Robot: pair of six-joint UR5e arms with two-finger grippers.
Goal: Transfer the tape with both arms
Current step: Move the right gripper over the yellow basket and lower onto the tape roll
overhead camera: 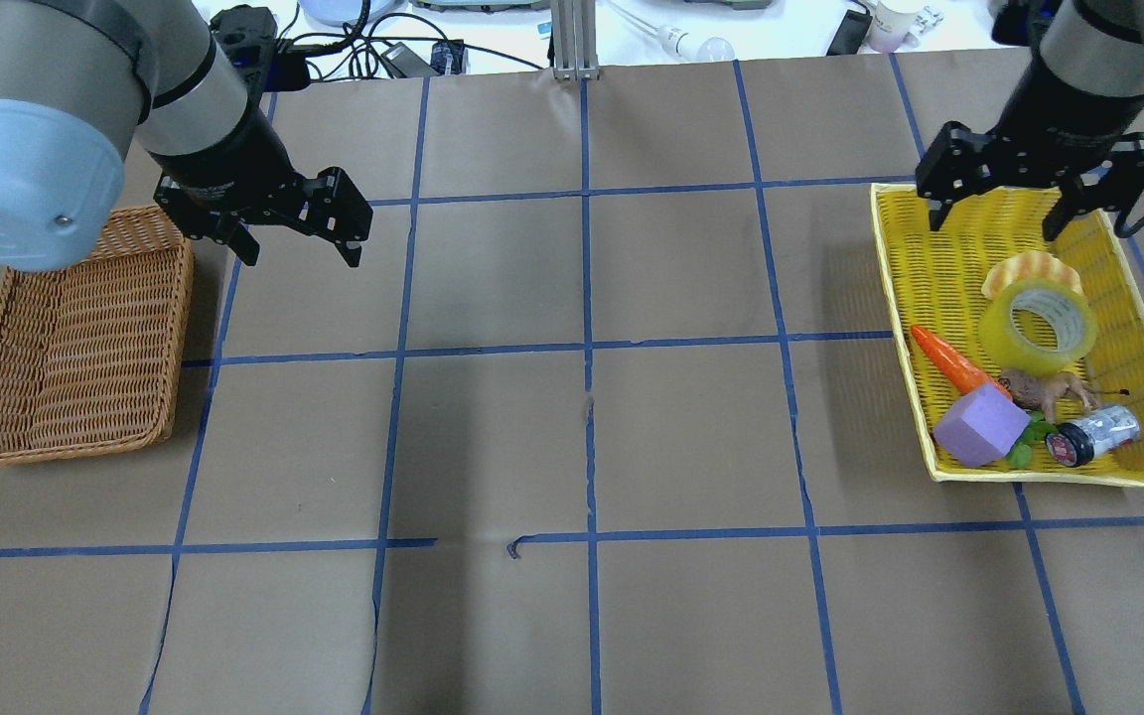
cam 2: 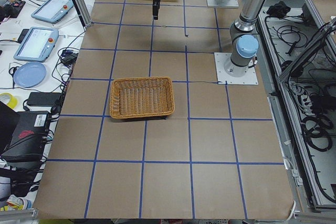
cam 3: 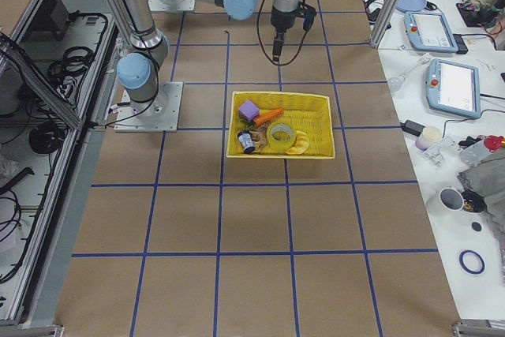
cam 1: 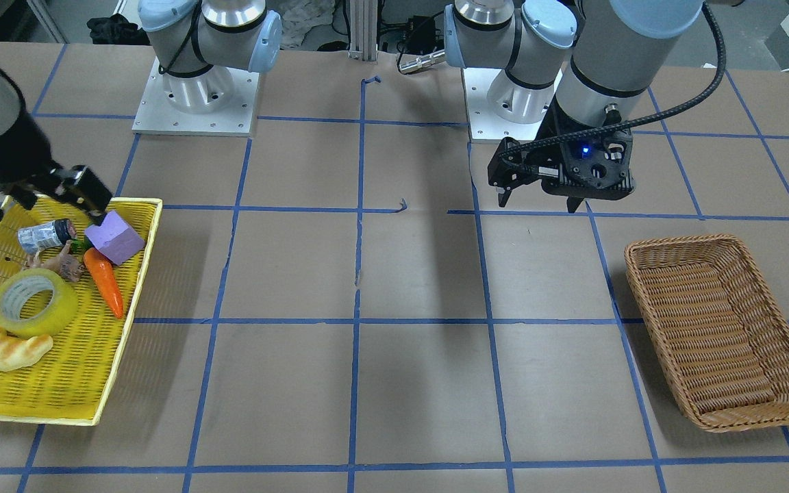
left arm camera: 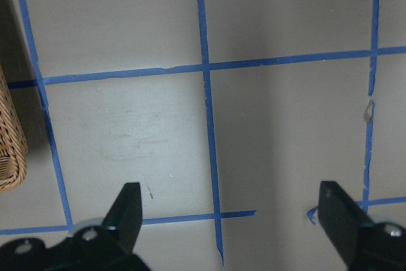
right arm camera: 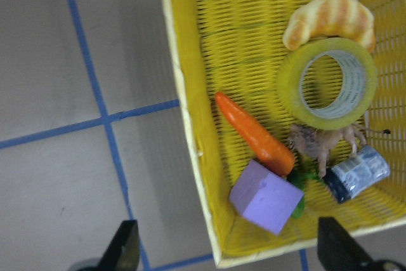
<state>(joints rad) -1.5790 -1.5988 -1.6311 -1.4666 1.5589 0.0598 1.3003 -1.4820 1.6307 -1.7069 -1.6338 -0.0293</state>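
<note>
- Wicker basket (overhead camera: pixel 75 338): stands on the counter (overhead camera: pixel 582 437) at the robot's left side. No tape is in it.
- Left pincer (overhead camera: pixel 302 256): hangs above bare counter to the right of the basket. Its fingers are spread wide and hold nothing. The left wrist view shows only brown paper and blue grid lines between them.
- Right pincer (overhead camera: pixel 994 228): hangs over the yellow tray (overhead camera: pixel 929 268). Its fingers are spread wide and hold nothing.
- Tape (overhead camera: pixel 997 336): lies flat in the yellow tray, hole upward, untouched. It sits beyond the right pincer, not beneath it. The croissant (overhead camera: pixel 1029 270) touches its far rim and a brown toy figure (overhead camera: pixel 1044 389) lies just beside its near rim.
- Other tray contents: a carrot (overhead camera: pixel 949 362), a purple block (overhead camera: pixel 979 427) and a small can (overhead camera: pixel 1098 435) lie near the tape but apart from it.
- Step in hand, as judged: the approach before the first pick. Neither arm has made contact and the transfer proper has not begun.
- Next move, as judged: the right pincer needs to move out over the ring and descend with one finger into the hole and the other outside the wall. The side facing the carrot looks freest, since the croissant and figure crowd the other rims. The handover to the waiting left pincer would follow, probably over the middle of the counter.
</note>
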